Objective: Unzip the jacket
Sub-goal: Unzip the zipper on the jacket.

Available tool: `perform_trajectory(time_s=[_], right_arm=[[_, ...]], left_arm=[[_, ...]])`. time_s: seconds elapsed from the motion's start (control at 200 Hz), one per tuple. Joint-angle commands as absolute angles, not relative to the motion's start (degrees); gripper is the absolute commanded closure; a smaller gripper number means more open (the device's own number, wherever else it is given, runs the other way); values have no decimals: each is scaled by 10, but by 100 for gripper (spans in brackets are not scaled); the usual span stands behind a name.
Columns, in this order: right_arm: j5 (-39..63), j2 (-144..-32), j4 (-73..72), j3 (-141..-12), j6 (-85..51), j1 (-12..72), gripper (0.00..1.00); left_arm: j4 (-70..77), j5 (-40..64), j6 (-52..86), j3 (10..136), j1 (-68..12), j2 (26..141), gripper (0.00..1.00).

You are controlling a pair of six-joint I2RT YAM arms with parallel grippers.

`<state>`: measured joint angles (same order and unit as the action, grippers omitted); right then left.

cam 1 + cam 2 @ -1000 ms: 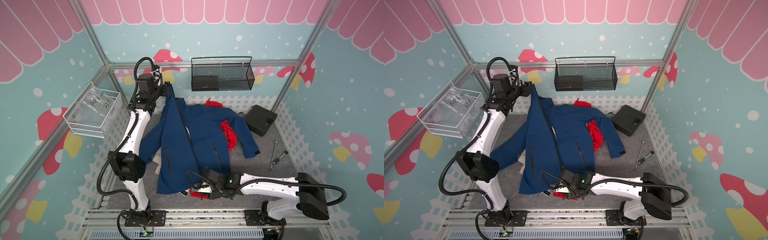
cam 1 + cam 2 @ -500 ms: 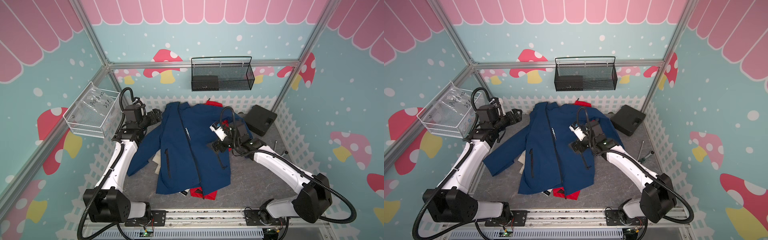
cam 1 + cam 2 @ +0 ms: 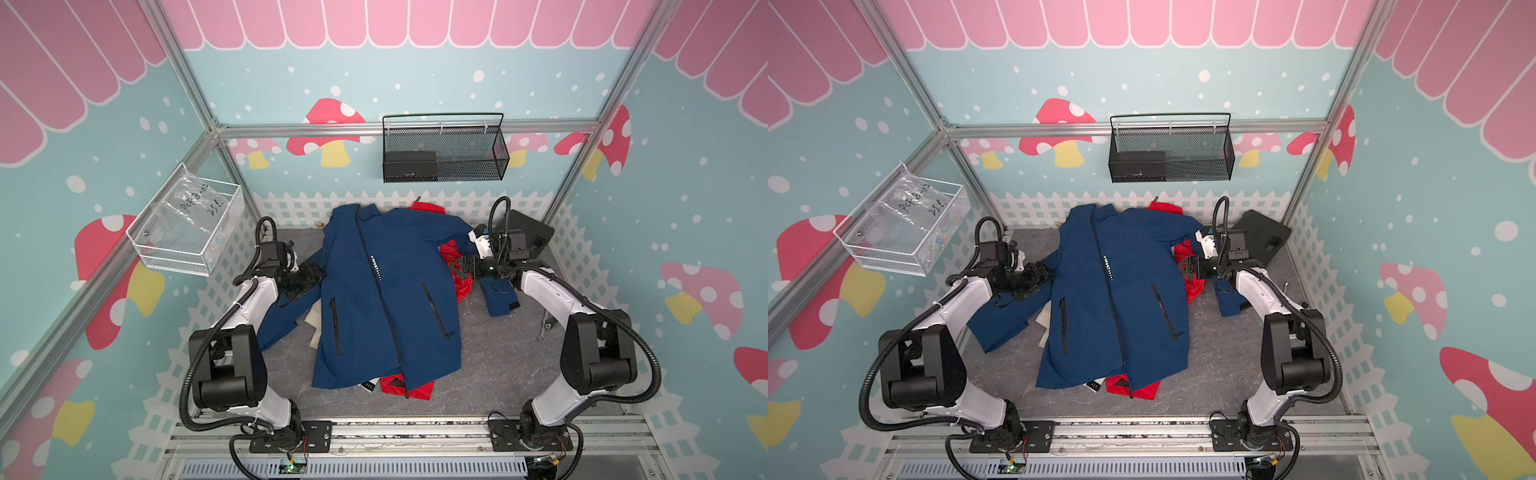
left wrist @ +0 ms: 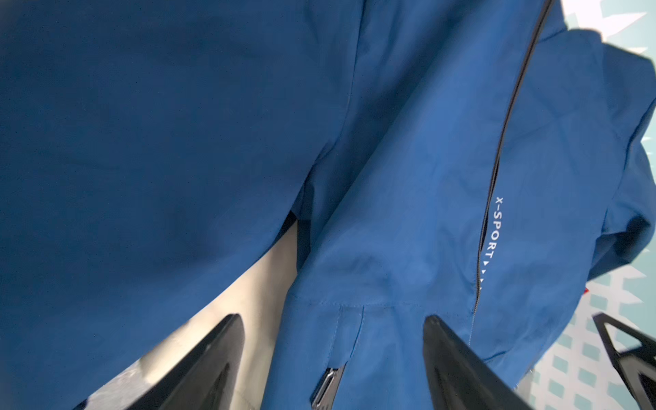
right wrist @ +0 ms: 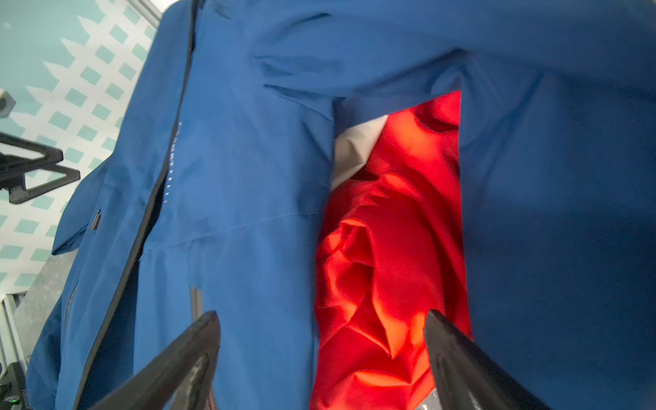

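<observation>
A dark blue jacket (image 3: 386, 299) (image 3: 1117, 299) lies flat on the grey table, front up, sleeves spread. Its dark front zipper (image 3: 380, 286) (image 4: 497, 177) runs open from collar to hem. My left gripper (image 3: 309, 276) (image 3: 1038, 276) hovers open by the jacket's left sleeve and armpit. In its wrist view the left gripper (image 4: 333, 319) frames blue cloth and a pocket zipper pull (image 4: 328, 385), gripping nothing. My right gripper (image 3: 459, 266) (image 3: 1185, 266) is open at the jacket's right edge. The right wrist view shows that gripper (image 5: 321, 314) over blue cloth and red fabric.
A red garment (image 3: 457, 282) (image 5: 390, 248) lies under the jacket, showing at the right side and at the hem (image 3: 405, 384). White cloth (image 3: 311, 328) peeks out on the left. A black case (image 3: 528, 232), a wrench (image 3: 544, 328), a black mesh basket (image 3: 444, 153) and a white wire basket (image 3: 187, 232) surround it.
The left gripper has come down from the raised collar at the back to the left sleeve. The right gripper has gone from the hem, over the chest, to the right edge. The jacket now lies flat.
</observation>
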<state>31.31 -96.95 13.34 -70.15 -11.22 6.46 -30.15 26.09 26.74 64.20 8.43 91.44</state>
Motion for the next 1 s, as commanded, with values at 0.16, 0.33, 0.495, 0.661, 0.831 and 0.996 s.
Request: perform_trajectory(time_s=[0.16, 0.33, 0.495, 0.661, 0.831, 0.996], right_arm=[[407, -1027, 123, -759, -86, 69, 34], [418, -1036, 120, -777, -70, 82, 38], [411, -1064, 117, -796, -86, 96, 34], [393, -1082, 94, -797, -127, 100, 30], [392, -1108, 82, -802, -148, 105, 29], [396, -1123, 72, -807, -154, 116, 36]], left_arm=[[-261, 332, 267, 634, 91, 973, 28], [-227, 350, 283, 619, 91, 996, 35], [-225, 352, 290, 620, 91, 1018, 37], [-217, 350, 290, 610, 91, 1012, 36], [-216, 354, 291, 607, 91, 1012, 40], [-198, 376, 300, 600, 90, 1013, 59]])
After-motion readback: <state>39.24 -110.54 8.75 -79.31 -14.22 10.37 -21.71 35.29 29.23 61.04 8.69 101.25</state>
